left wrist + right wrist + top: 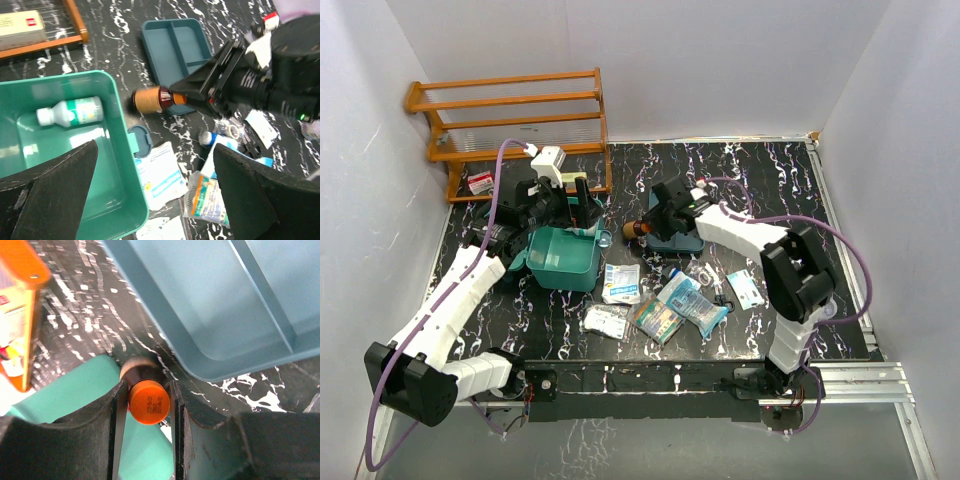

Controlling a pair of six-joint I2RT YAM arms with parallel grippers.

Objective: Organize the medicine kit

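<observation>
The teal-green medicine kit (560, 262) stands open left of centre, with a white bottle (70, 111) lying inside it (117, 165). My left gripper (568, 203) hangs wide open above the kit's right rim, its jaws (155, 200) empty. A brown bottle with an orange cap (150, 99) is held tilted, base down, just above the table, between the kit and the darker divided tray (175, 42). My right gripper (655, 215) is shut on the bottle's cap end (149, 401), with a finger against each side. Part of the kit (65, 390) shows below the bottle.
A wooden slatted rack (510, 110) stands at the back left, with a small box (480, 182) on its bottom shelf. Several sachets and packets (620, 283) (655, 318) (695, 300) (745, 288) lie scattered in front of the kit and the tray. White walls close in both sides.
</observation>
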